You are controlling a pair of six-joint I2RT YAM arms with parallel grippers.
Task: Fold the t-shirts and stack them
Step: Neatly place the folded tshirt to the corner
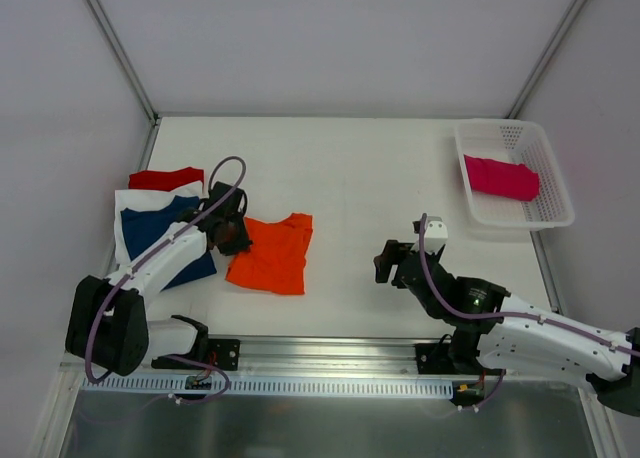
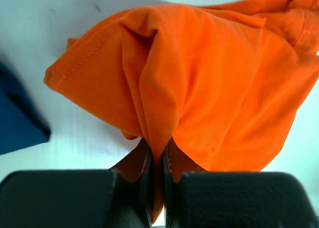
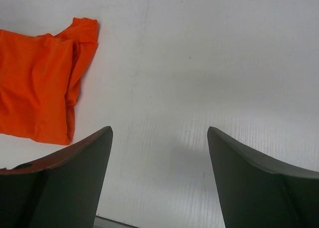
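- Left wrist view: left hand is clamped on a bunched edge of the orange t-shirt. The cloth is pinched between both fingers and drapes away onto the counter.
- Top external view: the orange t-shirt lies roughly folded at centre-left, just right of the pile. The pile is a navy t-shirt on a white t-shirt, with a red t-shirt showing at the back.
- Right hand: jaws wide apart and holding nothing, over bare counter well right of the orange cloth.
- Magenta t-shirt lies in the white mesh basket, far right.
- Judged step: the orange fold is about done and the transfer onto the pile is in hand.
- Next move calls for carrying the shirt left over the navy one. With only one edge gripped, the loose layers may trail or open.
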